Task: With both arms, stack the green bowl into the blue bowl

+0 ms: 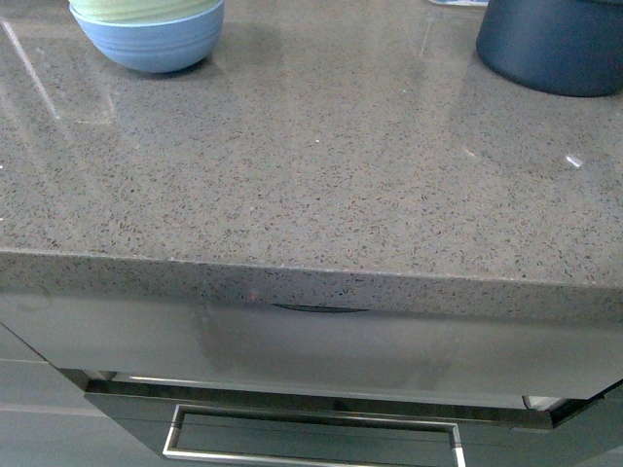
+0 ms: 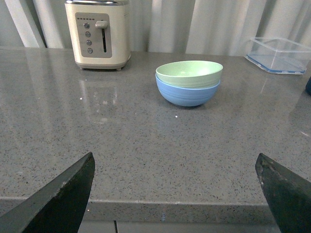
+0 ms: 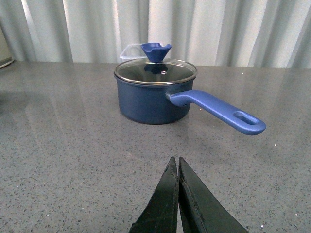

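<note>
The green bowl (image 2: 189,73) sits nested inside the blue bowl (image 2: 187,93) on the grey speckled countertop (image 2: 146,145). In the front view the blue bowl (image 1: 151,39) shows at the far left with the green bowl's rim (image 1: 136,8) just above it. My left gripper (image 2: 175,162) is open and empty, well back from the bowls near the counter's front edge. My right gripper (image 3: 175,162) is shut and empty, pointing at a navy saucepan. Neither arm shows in the front view.
A navy saucepan (image 3: 153,94) with a glass lid and long blue handle (image 3: 218,111) stands at the far right (image 1: 555,44). A cream toaster (image 2: 98,34) and a clear plastic container (image 2: 279,54) stand at the back. A drawer handle (image 1: 311,433) lies below the counter edge.
</note>
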`<action>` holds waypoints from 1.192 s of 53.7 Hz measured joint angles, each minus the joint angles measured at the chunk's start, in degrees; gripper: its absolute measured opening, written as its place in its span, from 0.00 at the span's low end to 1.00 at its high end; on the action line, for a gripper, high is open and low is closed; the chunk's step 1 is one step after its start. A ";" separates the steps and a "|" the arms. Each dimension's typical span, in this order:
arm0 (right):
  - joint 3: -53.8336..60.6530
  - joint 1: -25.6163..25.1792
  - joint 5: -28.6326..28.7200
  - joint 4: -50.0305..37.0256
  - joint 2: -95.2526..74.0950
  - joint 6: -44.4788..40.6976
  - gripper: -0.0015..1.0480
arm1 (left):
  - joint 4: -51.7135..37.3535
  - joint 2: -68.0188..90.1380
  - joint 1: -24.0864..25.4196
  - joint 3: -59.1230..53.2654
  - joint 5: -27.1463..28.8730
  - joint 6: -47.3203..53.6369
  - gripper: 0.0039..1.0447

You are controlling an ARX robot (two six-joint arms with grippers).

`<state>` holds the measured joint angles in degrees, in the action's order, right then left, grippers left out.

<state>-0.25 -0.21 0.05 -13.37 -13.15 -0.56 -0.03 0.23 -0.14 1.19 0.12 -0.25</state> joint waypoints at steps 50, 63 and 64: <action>-0.04 0.00 0.02 13.29 12.90 -0.02 0.52 | 0.00 -0.04 0.00 0.00 -0.02 0.00 0.94; -0.04 0.00 0.00 13.29 12.90 0.11 0.92 | 0.00 -0.04 0.00 0.00 -0.02 0.00 0.94; -0.04 0.00 0.02 13.29 12.90 0.11 0.92 | 0.00 -0.04 0.00 0.00 -0.02 0.00 0.94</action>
<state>-0.30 -0.21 0.08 -0.08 -0.25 -0.45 -0.03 0.19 -0.14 1.19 0.10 -0.25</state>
